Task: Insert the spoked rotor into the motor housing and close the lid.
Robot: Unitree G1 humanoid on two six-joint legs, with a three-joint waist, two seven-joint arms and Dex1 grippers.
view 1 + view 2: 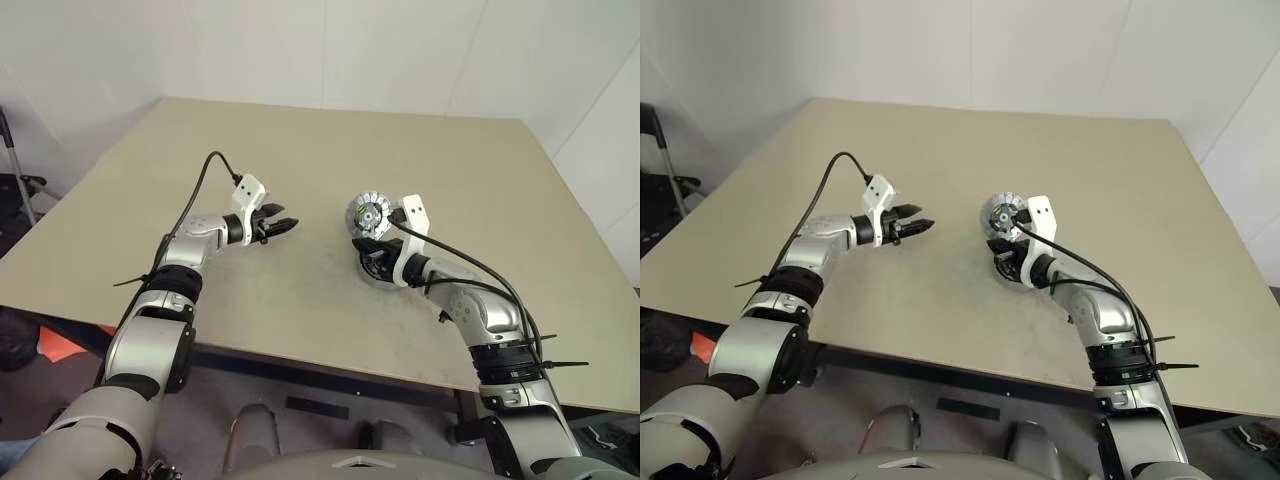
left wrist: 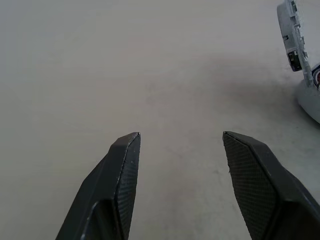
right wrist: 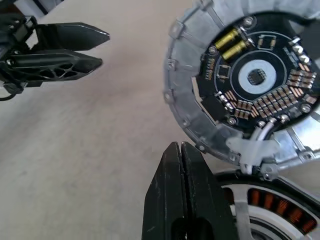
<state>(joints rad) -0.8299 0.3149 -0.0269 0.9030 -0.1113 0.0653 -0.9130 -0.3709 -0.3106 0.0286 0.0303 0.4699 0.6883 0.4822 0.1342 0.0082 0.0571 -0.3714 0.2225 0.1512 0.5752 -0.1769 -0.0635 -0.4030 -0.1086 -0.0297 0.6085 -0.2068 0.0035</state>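
Note:
The lid (image 3: 186, 75) stands on edge, tilted up over the motor housing (image 3: 300, 176), with its circuit-board inner face turned to the right wrist camera. From the head it shows as a grey ribbed disc (image 1: 366, 212). In the housing's mouth, a silver ring and a spoke (image 3: 239, 215) lie over copper windings, which looks like the spoked rotor seated inside. My right gripper (image 3: 180, 146) is shut and empty, its tips just beside the lid's lower rim. My left gripper (image 1: 278, 226) hovers open and empty over bare table, to the left of the housing.
The tan table (image 1: 300, 300) stretches wide around both arms. Its near edge (image 1: 300, 352) runs beneath my arms, and its left edge slants away toward the far wall. A metal frame (image 1: 15, 180) stands beyond the left edge.

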